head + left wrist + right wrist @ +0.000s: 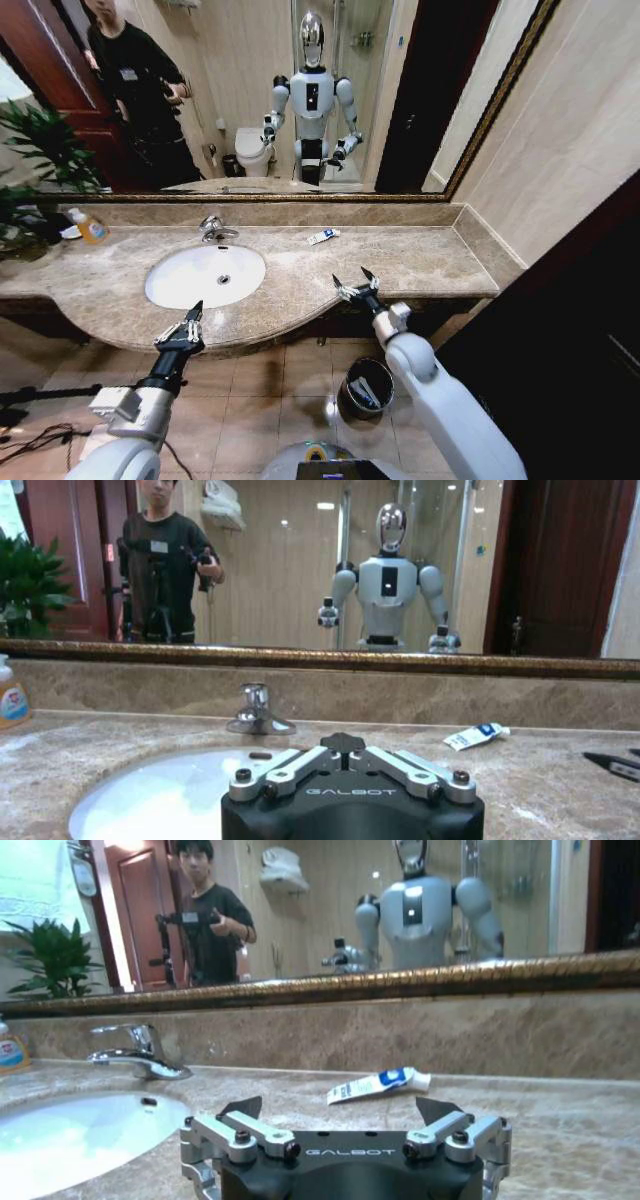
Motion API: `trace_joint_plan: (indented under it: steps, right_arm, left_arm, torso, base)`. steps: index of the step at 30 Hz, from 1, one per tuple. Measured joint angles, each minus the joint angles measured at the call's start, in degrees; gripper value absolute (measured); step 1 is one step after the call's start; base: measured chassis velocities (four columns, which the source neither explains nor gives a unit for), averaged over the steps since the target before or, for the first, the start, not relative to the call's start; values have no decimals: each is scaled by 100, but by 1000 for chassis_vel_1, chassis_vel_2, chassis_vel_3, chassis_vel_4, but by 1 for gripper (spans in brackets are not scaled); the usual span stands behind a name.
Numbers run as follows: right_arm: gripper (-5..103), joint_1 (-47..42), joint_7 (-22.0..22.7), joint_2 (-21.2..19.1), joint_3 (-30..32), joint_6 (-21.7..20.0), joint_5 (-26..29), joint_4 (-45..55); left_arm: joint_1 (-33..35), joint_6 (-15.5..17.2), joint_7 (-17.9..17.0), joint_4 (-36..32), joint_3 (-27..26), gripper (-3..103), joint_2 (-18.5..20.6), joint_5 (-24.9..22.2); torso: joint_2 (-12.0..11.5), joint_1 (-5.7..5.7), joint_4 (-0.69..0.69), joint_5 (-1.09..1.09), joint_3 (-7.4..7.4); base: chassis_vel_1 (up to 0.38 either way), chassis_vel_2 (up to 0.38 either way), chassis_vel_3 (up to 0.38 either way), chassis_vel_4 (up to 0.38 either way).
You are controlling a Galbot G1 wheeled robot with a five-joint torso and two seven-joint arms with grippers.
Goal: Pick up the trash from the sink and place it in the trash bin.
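Hanging with its fingers spread wide and holding nothing, the right gripper (356,282) moves over the front edge of the brown marble counter (420,258), pointed at the small blue-and-white tube (323,236) lying by the back wall. The left gripper (187,322), shut and empty, sits by the white oval sink (172,283). The shiny round trash bin (346,392) stands on the floor below, ready for a drop.
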Motion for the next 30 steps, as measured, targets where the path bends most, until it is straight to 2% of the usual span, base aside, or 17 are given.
trace_joint_plan:
  steps: [5, 10, 16, 30]
  right_arm:
    - [100, 851, 156, 83, -357, -273, 345, -630]
    - [100, 1530, 248, 225, -640, -304, 348, -1199]
    - [100, 2468, 407, 621, -976, -376, 304, -2452]
    - [100, 3439, 190, 1205, -962, -321, 52, -3975]
  left_arm:
    - [0, 0, 2, 0, 0, 0, 0, 0]
    - [0, 0, 1, 0, 0, 0, 0, 0]
    - [0, 0, 0, 0, 0, 0, 0, 0]
    - [0, 0, 0, 0, 0, 0, 0, 0]
  torso:
    - [0, 0, 0, 0, 0]
    - [0, 0, 0, -1, 0]
    - [0, 0, 0, -2, 0]
    - [0, 0, 0, -2, -1]
  base:
    - [0, 0, 0, 0]
    - [0, 0, 0, 0]
    - [0, 0, 0, 0]
    - [0, 0, 0, 0]
